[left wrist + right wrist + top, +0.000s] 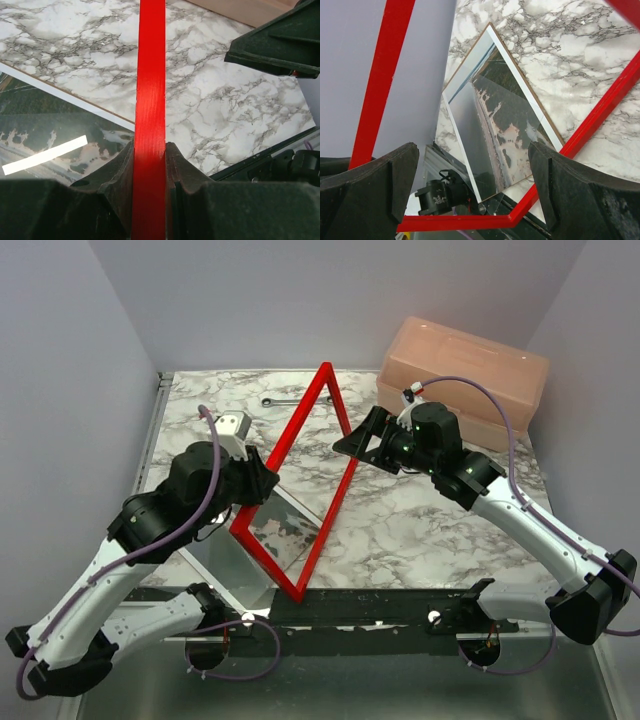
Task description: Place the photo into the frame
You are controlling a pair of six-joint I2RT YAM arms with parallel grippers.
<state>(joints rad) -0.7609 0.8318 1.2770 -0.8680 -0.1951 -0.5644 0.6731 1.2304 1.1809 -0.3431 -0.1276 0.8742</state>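
Pinching the frame (150, 75) by one rail in the left gripper (149, 172), right gripper (475, 167) gaping empty. Might pivot on that thin hold — smacking the photo (505, 110) under the frame.

Tilted frame (327, 525) over flat photo (285, 530) on table (420, 520) — box (465, 370) behind-right.

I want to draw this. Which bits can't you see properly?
Top view: the left arm and the frame cover part of the photo.
Left wrist view: picture edges cut off the frame's corners; only one bar shows, clamped in the left end effector.
Right wrist view: a finger of the right end effector and a frame bar hide the photo's near end.
Top view: the wrench is too small for detail.
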